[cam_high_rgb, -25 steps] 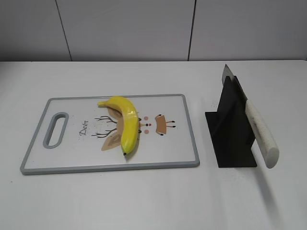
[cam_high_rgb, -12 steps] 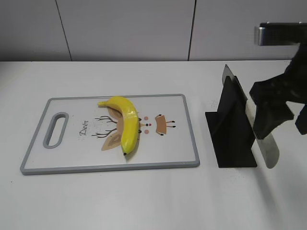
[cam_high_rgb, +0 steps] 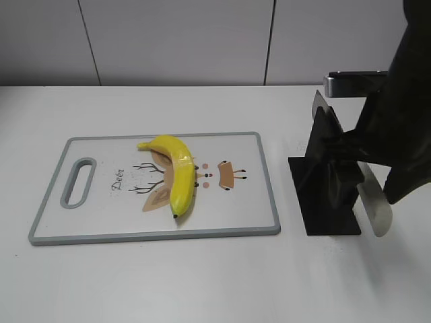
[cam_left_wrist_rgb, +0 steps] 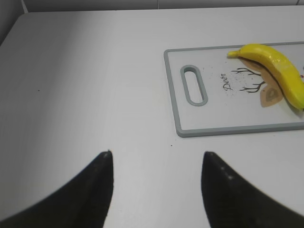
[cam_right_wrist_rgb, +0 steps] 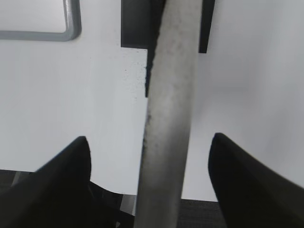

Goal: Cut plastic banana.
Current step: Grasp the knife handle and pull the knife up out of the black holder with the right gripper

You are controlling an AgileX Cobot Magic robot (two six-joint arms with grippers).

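Observation:
A yellow plastic banana lies on a white cutting board with a grey rim; both also show in the left wrist view, banana and board. A knife with a whitish handle rests slanted in a black stand. My right gripper is open, its fingers on either side of the knife handle without touching it. My left gripper is open and empty above bare table, left of the board.
The board has a grey handle slot at its left end and a deer drawing under the banana. The white table ends at a grey wall behind. The right arm hides part of the stand.
The right arm came into view from the right and lowered over the knife; its open fingers now straddle the handle. Banana, board and knife have not moved.

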